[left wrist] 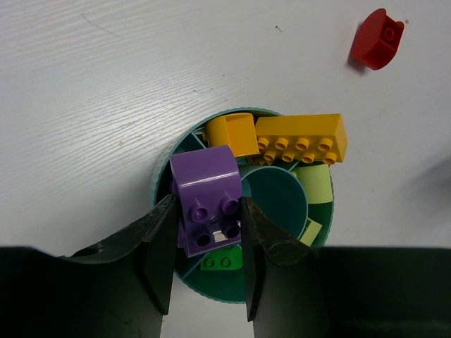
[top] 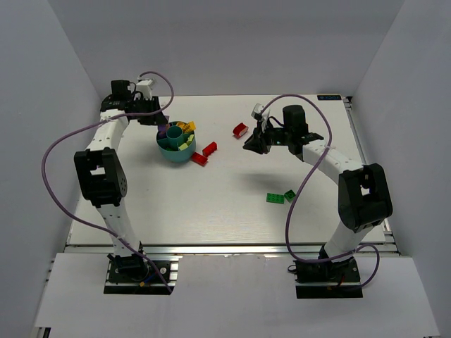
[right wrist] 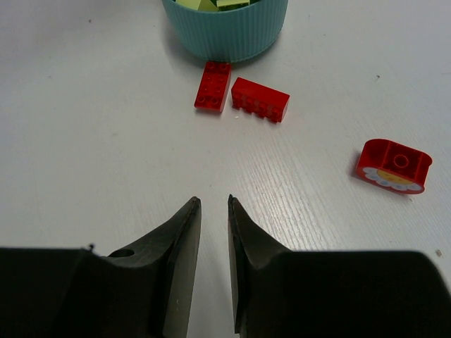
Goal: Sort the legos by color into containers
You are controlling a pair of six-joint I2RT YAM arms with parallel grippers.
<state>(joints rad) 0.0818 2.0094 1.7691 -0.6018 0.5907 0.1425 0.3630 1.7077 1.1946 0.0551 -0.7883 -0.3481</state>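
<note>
Jaws of your left gripper [left wrist: 208, 211] are clamped on a purple brick [left wrist: 204, 179], held directly over the teal cup [top: 175, 153]. Beyond the jaw tips a yellow brick [left wrist: 301, 139] lies across the cup's far compartments. Under the purple brick a green brick [left wrist: 224, 260] shows. Jaws of your right gripper [right wrist: 214, 204] stand a narrow gap apart above the bench [right wrist: 84, 141], nothing between them. Ahead of them two red bricks [right wrist: 213, 86] lie side by side just short of the cup. A curved red brick [right wrist: 393, 165] lies ahead to their right.

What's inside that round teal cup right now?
Yellow bricks, pale green pieces, a green brick and a central tube show in the teal cup. The purple brick held in the left jaws hides what lies beneath it.
</note>
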